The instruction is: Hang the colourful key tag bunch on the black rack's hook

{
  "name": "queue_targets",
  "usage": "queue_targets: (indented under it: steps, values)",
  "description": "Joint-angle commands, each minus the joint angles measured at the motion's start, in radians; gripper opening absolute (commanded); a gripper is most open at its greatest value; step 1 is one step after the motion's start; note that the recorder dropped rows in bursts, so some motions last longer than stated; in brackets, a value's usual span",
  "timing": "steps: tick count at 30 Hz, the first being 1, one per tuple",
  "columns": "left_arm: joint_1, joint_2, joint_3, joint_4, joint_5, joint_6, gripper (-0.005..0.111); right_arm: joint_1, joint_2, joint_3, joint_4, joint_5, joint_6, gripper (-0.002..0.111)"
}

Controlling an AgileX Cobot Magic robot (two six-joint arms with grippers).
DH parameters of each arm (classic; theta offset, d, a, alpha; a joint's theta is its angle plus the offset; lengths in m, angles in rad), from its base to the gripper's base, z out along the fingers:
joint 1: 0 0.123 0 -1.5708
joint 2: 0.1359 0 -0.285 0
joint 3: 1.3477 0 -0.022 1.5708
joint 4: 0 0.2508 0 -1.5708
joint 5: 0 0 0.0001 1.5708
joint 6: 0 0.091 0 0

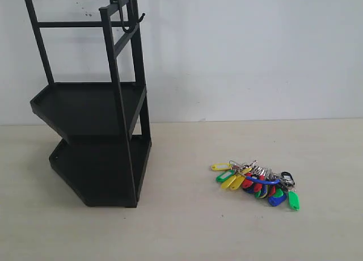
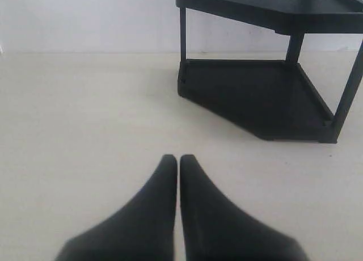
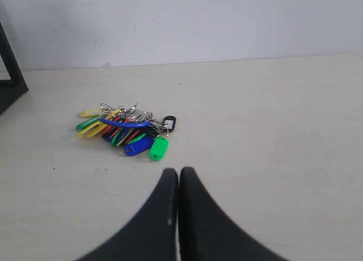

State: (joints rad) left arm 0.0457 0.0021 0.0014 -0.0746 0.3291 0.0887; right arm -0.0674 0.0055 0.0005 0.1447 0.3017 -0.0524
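The colourful key tag bunch (image 1: pixel 258 183) lies flat on the pale table, right of the black rack (image 1: pixel 93 110). In the right wrist view the key tag bunch (image 3: pixel 126 131) rests a short way beyond my right gripper (image 3: pixel 178 171), which is shut and empty. The hook (image 1: pixel 134 21) sticks out from the rack's top right bar with nothing hanging on it. My left gripper (image 2: pixel 178 158) is shut and empty, pointing over bare table towards the rack (image 2: pixel 266 96). Neither gripper shows in the exterior view.
A plain white wall stands behind the table. The rack's two angled trays (image 1: pixel 85 108) hold nothing. A corner of the rack (image 3: pixel 10 74) shows at the edge of the right wrist view. The table (image 1: pixel 187 227) spreads around the bunch.
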Motion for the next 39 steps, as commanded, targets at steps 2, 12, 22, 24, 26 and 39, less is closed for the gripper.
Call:
queue_targets:
  steps: [2, 12, 22, 24, 26, 39]
  values:
    - [0.004, -0.002, -0.001, -0.007, -0.014, -0.01, 0.004, -0.003, -0.005, 0.0, -0.001, -0.007, -0.005, 0.0]
    - [0.004, -0.002, -0.001, -0.007, -0.014, -0.01, 0.004, -0.003, -0.005, 0.0, -0.001, -0.007, -0.005, 0.0]
    - [0.004, -0.002, -0.001, -0.007, -0.014, -0.01, 0.004, -0.003, -0.005, 0.0, 0.001, -0.181, -0.005, 0.0]
    - [0.004, -0.002, -0.001, -0.007, -0.014, -0.01, 0.004, -0.003, -0.005, 0.0, 0.001, -0.378, -0.005, 0.0]
    - [0.004, -0.002, -0.001, -0.007, -0.014, -0.01, 0.004, -0.003, -0.005, 0.0, 0.007, -0.644, -0.005, 0.0]
    - [0.004, -0.002, -0.001, -0.007, -0.014, -0.01, 0.004, -0.003, 0.342, -0.426, 0.133, -0.085, -0.216, 0.0]
